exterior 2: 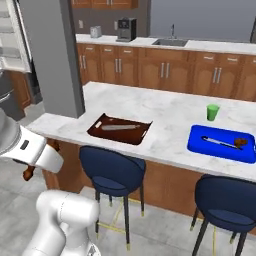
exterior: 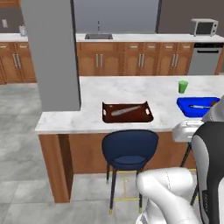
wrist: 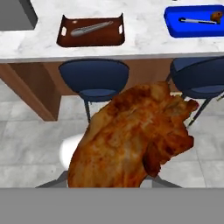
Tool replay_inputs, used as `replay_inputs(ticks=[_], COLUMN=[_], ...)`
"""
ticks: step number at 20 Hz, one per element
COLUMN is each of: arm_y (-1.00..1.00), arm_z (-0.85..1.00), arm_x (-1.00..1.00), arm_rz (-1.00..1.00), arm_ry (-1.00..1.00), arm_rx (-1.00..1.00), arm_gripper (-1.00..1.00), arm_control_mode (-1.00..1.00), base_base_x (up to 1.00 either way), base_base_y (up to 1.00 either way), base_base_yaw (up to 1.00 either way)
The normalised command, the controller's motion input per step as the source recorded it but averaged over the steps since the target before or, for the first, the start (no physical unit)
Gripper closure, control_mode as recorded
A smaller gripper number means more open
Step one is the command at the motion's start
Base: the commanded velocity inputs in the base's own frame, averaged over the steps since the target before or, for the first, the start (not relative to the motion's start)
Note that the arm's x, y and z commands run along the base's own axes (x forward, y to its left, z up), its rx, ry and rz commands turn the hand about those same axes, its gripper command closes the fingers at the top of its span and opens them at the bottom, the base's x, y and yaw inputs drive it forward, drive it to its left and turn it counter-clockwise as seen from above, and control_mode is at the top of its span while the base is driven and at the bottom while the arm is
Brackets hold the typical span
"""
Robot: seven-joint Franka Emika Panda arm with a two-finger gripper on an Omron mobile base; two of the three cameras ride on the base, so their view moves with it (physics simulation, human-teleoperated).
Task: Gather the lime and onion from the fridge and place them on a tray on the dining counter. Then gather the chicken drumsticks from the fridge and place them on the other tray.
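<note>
Close before the hand camera hangs one chicken drumstick (wrist: 131, 140), a big browned piece at 6 o'clock in the hand view; it hides the fingertips, so the gripper reads as closed on it, though the contact itself cannot be seen. In the right base view a small brown bit of it (exterior 2: 28, 173) shows at 9 o'clock, below the white arm and short of the dining counter (exterior 2: 165, 107). On that marble top lie two trays, well apart. The dark brown tray (exterior: 127, 113) sits near the counter's front edge at the middle of the left base view, carrying one grey utensil (exterior: 125, 110) and nothing round. The blue tray (exterior 2: 224, 144) lies at 3 o'clock in the right base view; it holds one utensil (exterior 2: 218, 142) and one small brown drumstick piece (exterior 2: 241, 141) at its far right corner. One green cup (exterior 2: 213, 112) stands upright just behind the blue tray. Two dark-blue stools (exterior 2: 113, 171) are tucked under the counter's front, one below each tray. An open fridge door (exterior 2: 15, 37) shows at 10 o'clock.
</note>
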Motion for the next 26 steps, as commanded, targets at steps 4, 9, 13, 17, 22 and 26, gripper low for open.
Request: replay_inputs(ticks=[4, 9, 13, 17, 22, 26], arm_y=[0.0, 0.0, 0.0, 0.0, 0.0, 0.0], arm_z=[0.0, 0.0, 0.0, 0.0, 0.0, 0.0], arm_x=[0.0, 0.0, 0.0, 0.0, 0.0, 0.0], arm_rz=[0.0, 0.0, 0.0, 0.0, 0.0, 0.0], arm_ry=[0.0, 0.0, 0.0, 0.0, 0.0, 0.0], arm_rx=[0.0, 0.0, 0.0, 0.0, 0.0, 0.0], arm_gripper=[1.0, 1.0, 1.0, 1.0, 1.0, 1.0], arm_control_mode=[1.0, 1.0, 1.0, 1.0, 1.0, 1.0], base_base_x=[0.42, 0.57, 0.49, 0.43, 0.41, 0.53], base_base_y=[-1.0, -0.96, -0.81, -0.71, -0.32, -0.01], base_base_yaw=[-0.15, -0.13, -0.13, -0.15, -0.18, -0.18])
